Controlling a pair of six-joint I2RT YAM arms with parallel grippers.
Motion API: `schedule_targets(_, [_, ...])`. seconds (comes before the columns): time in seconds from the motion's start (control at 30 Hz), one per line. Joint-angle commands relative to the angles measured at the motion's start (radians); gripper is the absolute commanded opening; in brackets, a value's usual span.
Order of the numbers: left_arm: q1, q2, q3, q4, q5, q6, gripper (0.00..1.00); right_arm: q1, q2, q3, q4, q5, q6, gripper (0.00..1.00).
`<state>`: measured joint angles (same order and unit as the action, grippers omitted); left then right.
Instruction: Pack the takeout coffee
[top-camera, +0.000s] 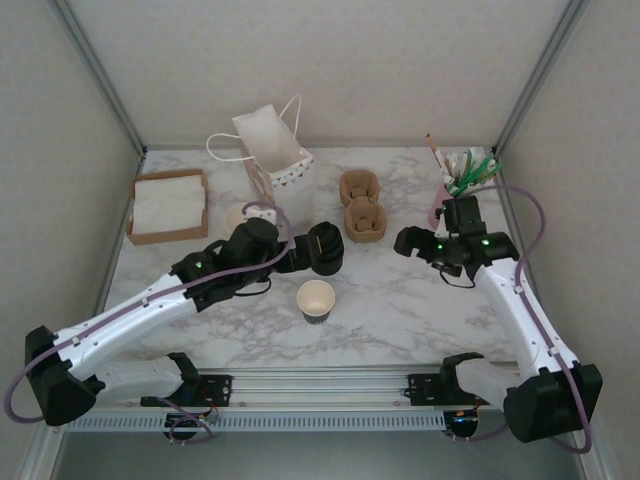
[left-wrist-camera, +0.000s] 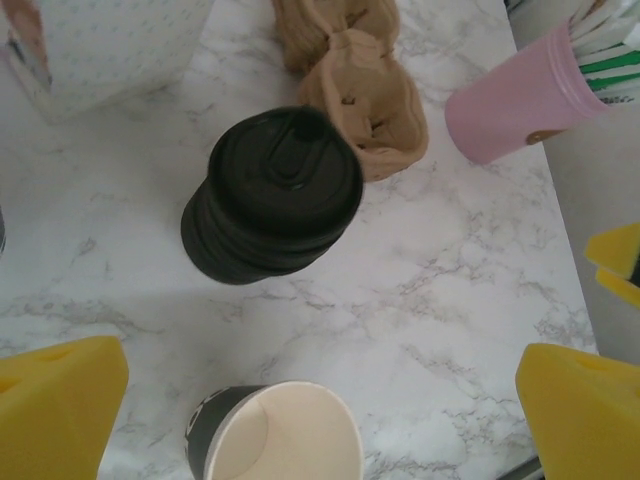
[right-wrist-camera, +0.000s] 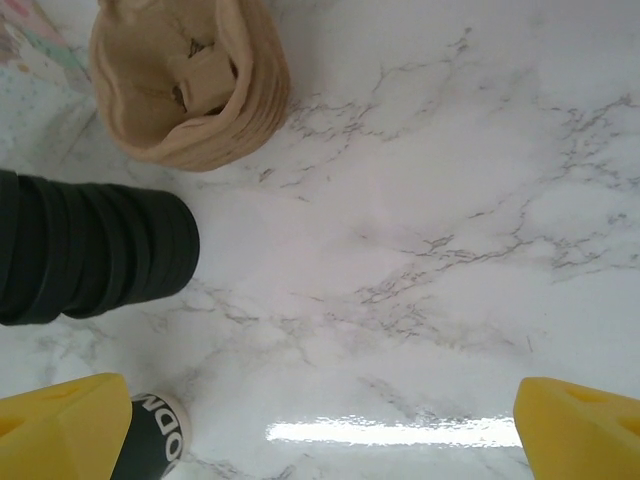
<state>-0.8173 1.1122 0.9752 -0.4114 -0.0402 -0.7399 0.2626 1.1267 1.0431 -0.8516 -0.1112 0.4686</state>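
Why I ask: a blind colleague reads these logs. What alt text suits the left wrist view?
A stack of black lids stands mid-frame on a marble table, with a lidless paper cup below it between the yellow fingers of the open left hand. Brown cup carriers and a pink cup of straws sit beyond.

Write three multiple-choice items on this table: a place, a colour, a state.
1. Where does the paper cup stand?
A) in the paper bag
B) in a pulp carrier
C) on the marble table, nearer the arms than the stack of black lids

2. What colour is the holder of the stirrers?
A) pink
B) blue
C) black

3. How is the cup's top?
A) lidded
B) open, no lid
C) crushed

Answers:
C: it stands on bare marble in front of the lids.
A: its wall is pink.
B: its cream inside shows.
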Motion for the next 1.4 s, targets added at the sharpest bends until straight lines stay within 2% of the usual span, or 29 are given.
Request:
schedule_targets(0.0, [0.031, -0.070, -0.100, 0.116, 0.053, -0.073, 1.00, 0.090, 0.047, 0.067, -0.057, 0.127, 0.014, 0.99])
schedule_targets(0.23, [0.075, -0.272, -0.344, 0.193, 0.014, -0.175, 1.00, 0.283, 0.169, 0.226, -0.103, 0.251, 0.019, 0.99])
schedule_targets(0.33, [0.111, -0.349, -0.426, 0.210, 0.019, -0.200, 1.00, 0.328, 0.243, 0.327, -0.165, 0.291, 0.021, 0.99])
schedule_targets(0.4, [0.142, -0.379, -0.468, 0.225, 0.052, -0.209, 1.00, 0.330, 0.283, 0.375, -0.191, 0.271, 0.014, 0.99])
schedule_targets(0.6, [0.240, -0.388, -0.565, 0.278, 0.185, -0.231, 1.00, 0.330, 0.347, 0.438, -0.126, 0.112, -0.073, 0.99])
schedule_targets(0.67, [0.273, -0.389, -0.594, 0.294, 0.226, -0.234, 1.00, 0.339, 0.390, 0.484, -0.129, 0.099, -0.086, 0.99])
schedule_targets(0.8, [0.331, -0.390, -0.635, 0.331, 0.304, -0.240, 1.00, 0.408, 0.512, 0.613, -0.189, 0.201, -0.147, 0.97])
schedule_targets(1.0, [0.379, -0.397, -0.653, 0.309, 0.351, -0.223, 1.00, 0.493, 0.695, 0.807, -0.261, 0.332, -0.219, 0.92])
schedule_targets(1.17, [0.419, -0.406, -0.668, 0.277, 0.359, -0.203, 1.00, 0.549, 0.818, 0.935, -0.285, 0.355, -0.254, 0.87])
schedule_targets(1.37, [0.451, -0.428, -0.667, 0.258, 0.365, -0.186, 1.00, 0.586, 0.926, 1.052, -0.318, 0.397, -0.288, 0.86])
